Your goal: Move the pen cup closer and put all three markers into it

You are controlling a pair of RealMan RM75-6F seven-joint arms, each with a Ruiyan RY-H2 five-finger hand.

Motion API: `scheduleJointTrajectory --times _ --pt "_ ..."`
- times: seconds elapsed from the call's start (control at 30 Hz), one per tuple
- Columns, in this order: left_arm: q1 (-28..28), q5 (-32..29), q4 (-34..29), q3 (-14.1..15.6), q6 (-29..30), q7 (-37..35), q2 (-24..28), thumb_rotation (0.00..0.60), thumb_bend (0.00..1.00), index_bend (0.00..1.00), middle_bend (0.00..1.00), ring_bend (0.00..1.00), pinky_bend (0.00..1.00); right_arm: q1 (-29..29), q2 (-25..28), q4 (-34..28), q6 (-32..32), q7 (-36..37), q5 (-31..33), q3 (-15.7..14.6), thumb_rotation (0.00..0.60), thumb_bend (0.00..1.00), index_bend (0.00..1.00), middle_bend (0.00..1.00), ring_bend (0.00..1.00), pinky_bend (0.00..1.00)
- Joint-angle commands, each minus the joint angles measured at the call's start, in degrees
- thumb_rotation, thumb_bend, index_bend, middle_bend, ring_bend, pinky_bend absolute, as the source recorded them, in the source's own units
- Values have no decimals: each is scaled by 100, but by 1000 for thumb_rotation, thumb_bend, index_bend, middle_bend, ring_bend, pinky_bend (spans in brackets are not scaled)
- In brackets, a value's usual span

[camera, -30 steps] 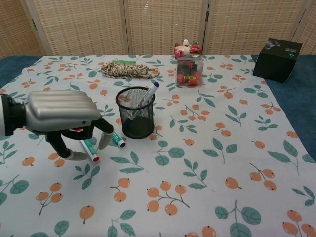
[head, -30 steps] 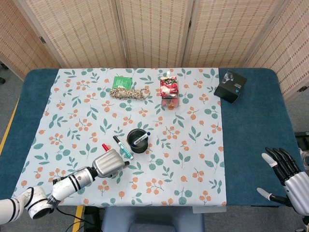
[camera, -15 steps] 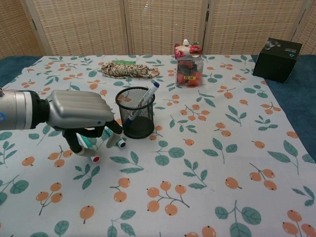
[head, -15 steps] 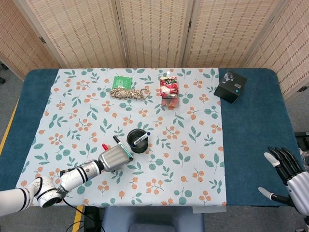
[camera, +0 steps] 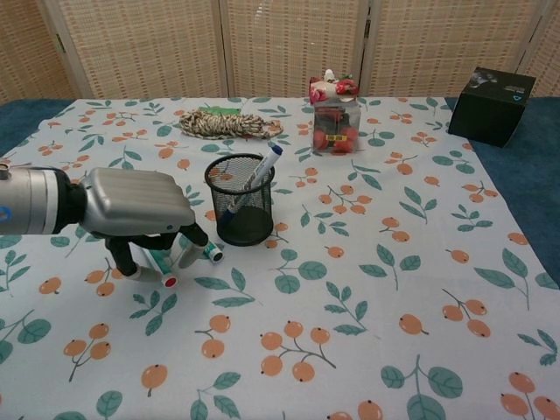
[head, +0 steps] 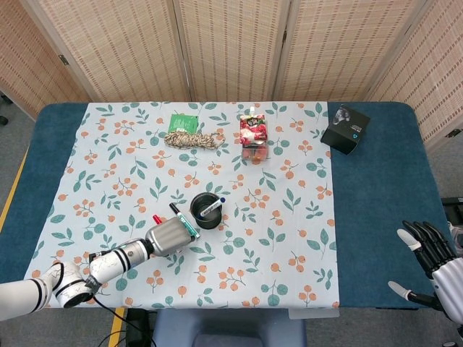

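Observation:
A black mesh pen cup (head: 207, 210) (camera: 240, 203) stands on the flowered cloth with a blue-capped marker (camera: 255, 178) leaning inside it. Just left of the cup two markers lie on the cloth: a red-capped one (camera: 167, 279) (head: 155, 218) and a green one (camera: 211, 253) (head: 179, 215). My left hand (head: 170, 237) (camera: 138, 206) is low over both, its fingers (camera: 122, 259) curled down around them and hiding most of their bodies; whether it grips either does not show. My right hand (head: 431, 254) hovers past the table's near right corner, fingers spread, holding nothing.
A coil of rope (head: 191, 139) (camera: 229, 124) and a green packet (head: 183, 120) lie at the back. A clear box of red snacks (head: 253, 137) (camera: 333, 119) stands behind the cup. A black box (head: 345, 129) (camera: 500, 94) sits on the blue table at the far right.
My left hand slid forward over the two lying markers and has sunk lower onto them. The right hand stayed in place.

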Motion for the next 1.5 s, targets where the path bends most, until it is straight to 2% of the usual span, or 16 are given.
scheduleJointTrajectory --times 0.03,0.43,0.7,1.0,1.13,1.27,1.4,1.5 --pt "-1 -15 5 29 13 -4 -5 600 343 489 983 936 914 0 1 -6 -1 -6 -5 -3 600 48 0 0 0 0" --pt "12 33 316 183 156 -273 -258 600 343 497 983 936 914 3 1 -19 -3 -28 -17 -9 600 49 0 0 0 0" --pt "26 172 578 275 368 -516 -441 600 345 588 987 936 914 -12 -1 5 47 -15 -40 -14 600 49 0 0 0 0" --pt "68 180 476 281 585 -534 -319 600 353 627 999 936 916 -30 -13 -5 90 -36 -37 -4 600 49 0 0 0 0" --pt "184 123 29 236 842 -412 16 600 353 630 1000 937 918 -29 -16 -2 95 -23 -35 -1 600 49 0 0 0 0" --pt "435 -110 -878 91 1294 -300 659 600 353 631 1000 941 922 -22 -11 2 114 26 -48 1 600 49 0 0 0 0" --pt "724 -576 -2005 -193 1774 -507 1354 600 354 631 1000 943 925 15 1 9 53 90 -40 -4 600 48 0 0 0 0" --pt "831 -749 -2538 -438 2076 -539 1701 600 353 634 1000 943 926 51 9 6 -12 152 -2 4 600 49 0 0 0 0"
